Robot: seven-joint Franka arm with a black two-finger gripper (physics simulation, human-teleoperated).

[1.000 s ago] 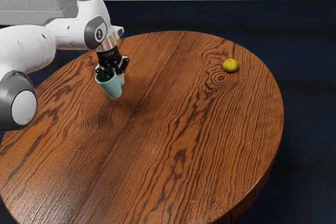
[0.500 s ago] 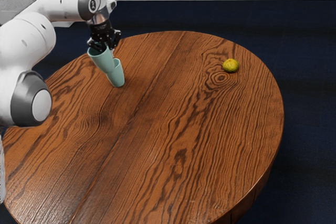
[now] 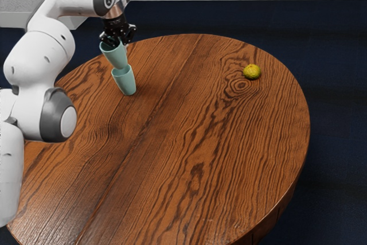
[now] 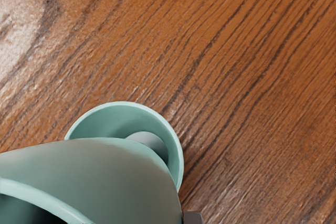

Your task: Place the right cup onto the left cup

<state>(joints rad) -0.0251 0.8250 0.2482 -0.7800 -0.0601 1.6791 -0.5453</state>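
Your gripper is clamped on the upper teal cup, which tilts with its base at the mouth of the lower teal cup. You have that one standing on the wooden table.

Holding upper cup in gripper, its base at mouth of lower cup beneath; on wooden table with yellow fruit, well apart from gripper toward exterior view's right
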